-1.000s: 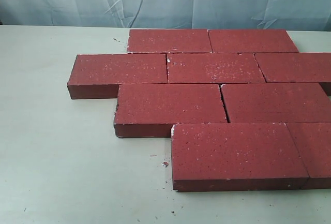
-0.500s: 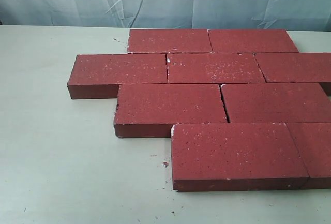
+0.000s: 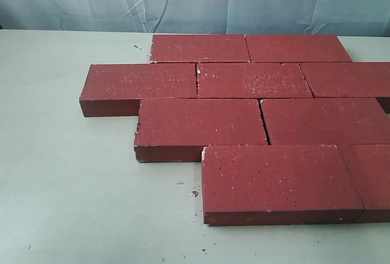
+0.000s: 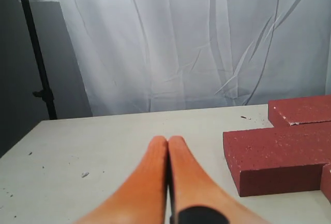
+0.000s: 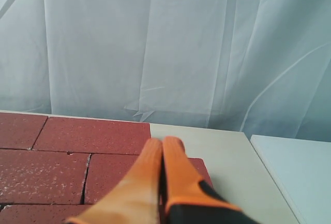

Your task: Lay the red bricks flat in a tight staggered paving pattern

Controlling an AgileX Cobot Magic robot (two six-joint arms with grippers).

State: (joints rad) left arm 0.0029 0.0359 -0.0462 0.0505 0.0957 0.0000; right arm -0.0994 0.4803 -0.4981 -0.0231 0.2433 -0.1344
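Observation:
Several dark red bricks (image 3: 244, 81) lie flat on the pale table (image 3: 67, 172) in four staggered rows, edges close together; the nearest brick (image 3: 277, 178) sits at the front right. Neither arm shows in the exterior view. In the left wrist view my left gripper (image 4: 168, 140) is shut, orange fingers pressed together with nothing between them, above bare table to the side of a brick's end (image 4: 279, 157). In the right wrist view my right gripper (image 5: 163, 142) is shut and empty, hovering over the bricks (image 5: 93, 135) near the pattern's edge.
A wrinkled pale curtain (image 3: 195, 2) hangs behind the table. A black stand pole (image 4: 36, 53) rises at the table's far side in the left wrist view. Small red crumbs (image 3: 194, 193) lie by the front brick. A second white surface (image 5: 295, 172) adjoins the table.

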